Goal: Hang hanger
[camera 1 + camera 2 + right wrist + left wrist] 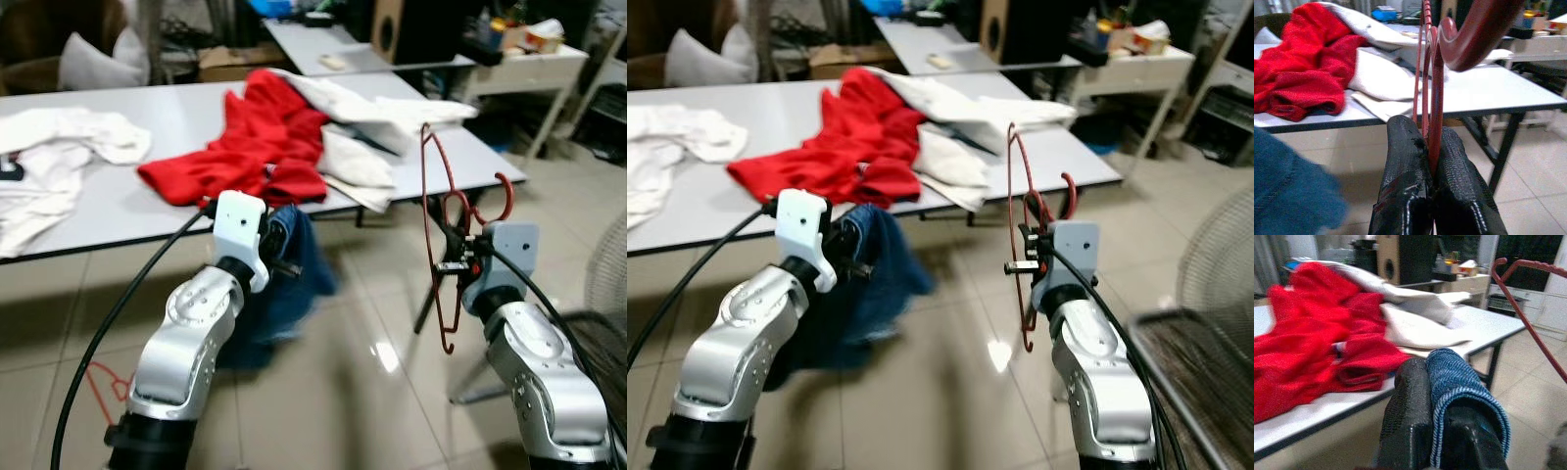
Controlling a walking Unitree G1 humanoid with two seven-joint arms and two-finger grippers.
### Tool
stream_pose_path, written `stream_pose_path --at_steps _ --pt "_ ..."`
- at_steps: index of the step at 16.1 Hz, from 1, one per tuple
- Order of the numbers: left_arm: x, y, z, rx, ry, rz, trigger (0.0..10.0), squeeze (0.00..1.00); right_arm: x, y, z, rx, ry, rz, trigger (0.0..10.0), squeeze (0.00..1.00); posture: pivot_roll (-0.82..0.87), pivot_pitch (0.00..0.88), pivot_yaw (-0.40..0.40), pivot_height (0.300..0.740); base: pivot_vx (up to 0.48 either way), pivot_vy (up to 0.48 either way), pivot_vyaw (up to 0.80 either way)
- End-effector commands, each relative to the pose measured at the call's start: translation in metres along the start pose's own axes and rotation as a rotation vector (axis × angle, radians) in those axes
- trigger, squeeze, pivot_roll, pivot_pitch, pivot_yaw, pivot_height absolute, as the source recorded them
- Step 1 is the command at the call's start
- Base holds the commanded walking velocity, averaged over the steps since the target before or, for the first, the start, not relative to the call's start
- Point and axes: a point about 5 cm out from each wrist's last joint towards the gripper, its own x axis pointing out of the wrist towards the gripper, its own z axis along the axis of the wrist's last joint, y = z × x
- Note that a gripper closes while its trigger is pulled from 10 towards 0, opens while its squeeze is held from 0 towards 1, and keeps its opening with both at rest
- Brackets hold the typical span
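**Silver arms, black fingers**

Both arms are showing rounded silver shells over black joints. A white block is capping the left wrist, a grey one the right wrist. Black cables are trailing from each. The fingers are wearing textured black rubber.

Open tiled floor ahead between both arms; table edge, heaped clothes beyond.

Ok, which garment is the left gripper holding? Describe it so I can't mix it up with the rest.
Start at the long white table heaped with clothes. In front of its near edge, the left gripper is shut on a dark blue denim garment that hangs toward the floor. It is the only blue piece; the red garment and white clothes lie on the tabletop.
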Motion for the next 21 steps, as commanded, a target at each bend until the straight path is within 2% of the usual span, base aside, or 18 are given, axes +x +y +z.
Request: stream_pose_path --at_steps 1,5,6,10,19,21 --pt "0.000 0.005 0.008 0.011 -0.034 0.011 10.0 0.00 0.003 0.007 0.006 -0.012 -0.019 0.039 10.0 0.00 -0.07 0.000 -0.016 0.710 0.322 0.000 0.00" --pt "0.001 0.007 0.008 0.017 -0.032 0.007 10.0 0.00 0.003 0.002 0.003 -0.030 -0.009 0.014 10.0 0.00 -0.08 0.000 -0.008 0.710 0.322 0.000 0.00" --pt "0.001 0.007 0.008 0.018 -0.031 0.005 10.0 0.00 0.003 -0.003 0.001 -0.044 0.007 -0.025 10.0 0.00 -0.08 0.000 -0.008 0.710 0.322 0.000 0.80" --pt "0.001 0.006 0.007 0.018 -0.031 -0.003 10.0 0.00 0.002 -0.007 0.004 0.039 -0.031 -0.059 10.0 0.00 -0.08 0.000 -0.006 0.710 0.323 0.000 0.20" --pt "0.004 0.008 0.009 0.023 -0.041 -0.012 10.0 0.00 0.004 -0.007 0.010 0.026 -0.056 -0.015 10.0 0.00 -0.09 0.000 -0.003 0.710 0.324 0.000 0.00" --pt "0.004 0.007 0.009 0.026 -0.042 -0.017 10.0 0.00 0.004 -0.006 0.012 0.057 -0.058 0.009 10.0 0.00 -0.09 0.000 0.001 0.710 0.326 0.000 -0.40"
